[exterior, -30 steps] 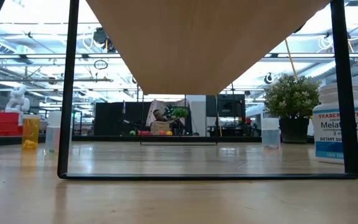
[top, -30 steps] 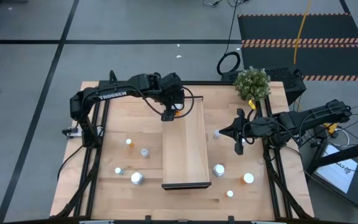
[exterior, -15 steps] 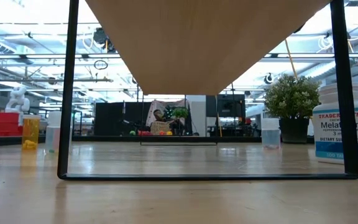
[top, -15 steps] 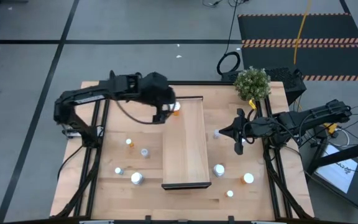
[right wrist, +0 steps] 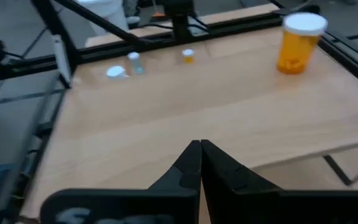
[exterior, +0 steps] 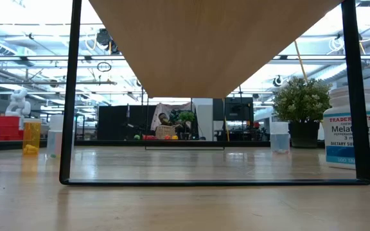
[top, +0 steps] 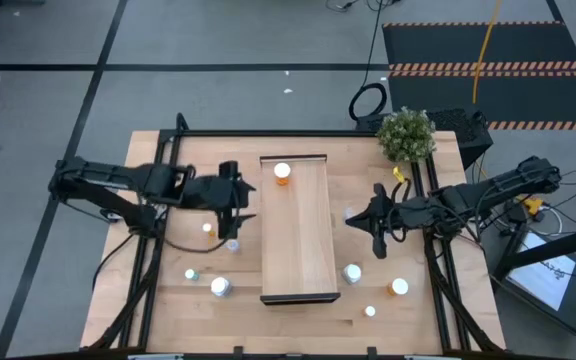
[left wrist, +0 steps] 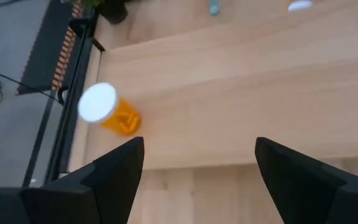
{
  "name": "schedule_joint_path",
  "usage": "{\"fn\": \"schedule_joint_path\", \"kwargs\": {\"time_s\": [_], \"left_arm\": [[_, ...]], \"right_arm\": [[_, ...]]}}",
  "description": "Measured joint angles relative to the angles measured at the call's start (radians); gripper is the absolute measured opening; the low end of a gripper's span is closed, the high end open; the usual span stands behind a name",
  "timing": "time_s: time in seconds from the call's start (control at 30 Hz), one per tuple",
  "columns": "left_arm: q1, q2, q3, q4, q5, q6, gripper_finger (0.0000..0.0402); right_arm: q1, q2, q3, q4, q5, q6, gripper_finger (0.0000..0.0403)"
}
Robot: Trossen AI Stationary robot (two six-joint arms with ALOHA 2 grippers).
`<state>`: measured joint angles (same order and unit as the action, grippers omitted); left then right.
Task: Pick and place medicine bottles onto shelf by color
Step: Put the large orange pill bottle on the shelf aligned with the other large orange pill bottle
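Orange bottle [top: 282, 173] standing at the shelf's [top: 299, 240] far end.
I see the left claw [top: 236, 212] apart beside the shelf, the right claw [top: 380, 236] together.

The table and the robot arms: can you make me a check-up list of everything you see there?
Surface: wooden table, no spills seen.
Job's things: one orange bottle stands at the far end of the shelf; other bottles sit on the table on both sides.
Clutter: potted plant at the far right corner.
Grippers: left gripper open, empty, beside the shelf; right gripper shut, empty, on the other side.
Cables: a coil and a yellow cable on the floor.
Surroundings: grey floor, striped black mat.
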<state>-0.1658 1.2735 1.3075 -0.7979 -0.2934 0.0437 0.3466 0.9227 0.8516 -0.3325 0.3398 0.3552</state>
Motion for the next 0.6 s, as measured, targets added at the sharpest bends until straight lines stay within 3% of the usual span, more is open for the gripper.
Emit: {"fn": "schedule_joint_path", "kwargs": {"time_s": [0.17, 0.4, 0.6], "left_arm": [[-0.098, -0.059, -0.124, 0.12, -0.028, -0.069, 0.031], [-0.172, -0.066, -0.198, 0.173, -0.062, -0.151, 0.031], [-0.189, -0.062, -0.229, 0.22, -0.085, -0.224, 0.031]], "right_arm": [[0.096, 0.0, 0.045, -0.101, -0.001, 0.041, 0.0023], [0.229, 0.043, 0.121, -0.36, -0.006, 0.265, 0.0054], [0.313, 0.092, 0.168, -0.497, -0.115, 0.386, 0.0094]]}}
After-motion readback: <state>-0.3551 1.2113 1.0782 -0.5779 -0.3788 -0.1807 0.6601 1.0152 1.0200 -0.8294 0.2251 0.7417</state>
